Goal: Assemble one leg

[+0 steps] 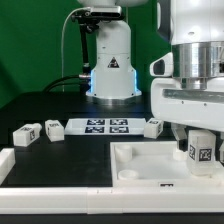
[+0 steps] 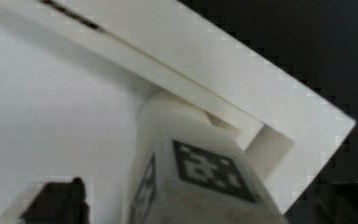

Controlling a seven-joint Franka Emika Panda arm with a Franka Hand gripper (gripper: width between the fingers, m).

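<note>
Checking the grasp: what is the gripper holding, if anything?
The gripper holds nothing; its open fingers stand on either side of one leg, upright, at a corner of the tabletop.

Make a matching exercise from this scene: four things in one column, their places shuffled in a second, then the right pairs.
Things
1. large white square plastic tabletop
2. small white tagged plastic leg, upright
3. thin flat white marker board
4. white robot base

Places
A. farthest back, behind everything else
B. under the gripper, on the exterior view's right
C. nearest the camera, lying flat
D. flat on the dark table, mid-scene

Pairs: 1-C, 2-B, 3-D, 4-A
</note>
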